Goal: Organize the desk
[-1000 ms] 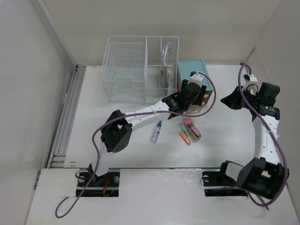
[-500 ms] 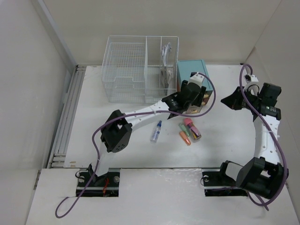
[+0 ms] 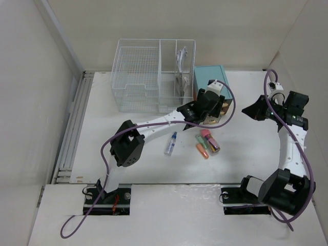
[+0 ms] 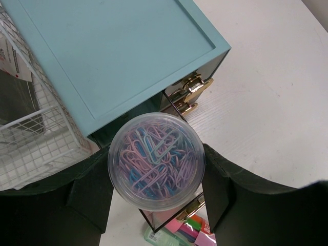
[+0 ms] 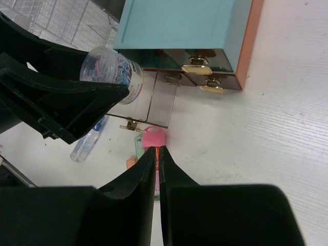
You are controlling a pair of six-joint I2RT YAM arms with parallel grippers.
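Observation:
The desk [image 3: 128, 148] is a wide white tabletop. My left gripper [image 3: 209, 108] is shut on a clear round jar of pastel paper clips [image 4: 156, 161]. It holds the jar just in front of the teal box [image 3: 209, 77], above a pulled-out clear drawer [image 5: 159, 100]. The jar also shows in the right wrist view [image 5: 110, 69], tilted between the left fingers [image 5: 56, 97]. My right gripper [image 3: 251, 110] is shut and empty, in the air to the right of the box. In its own view its closed tips [image 5: 156, 151] are above the highlighters.
A white wire-mesh basket [image 3: 154, 74] stands at the back, left of the teal box. A bundle of coloured highlighters [image 3: 207, 142] and a small clear bottle with a blue cap [image 3: 170, 143] lie in front of the box. Two closed drawers with gold handles [image 5: 202, 77] face forward.
The right arm's wrist has shifted slightly to the right. The left gripper holds the jar in nearly the same place.

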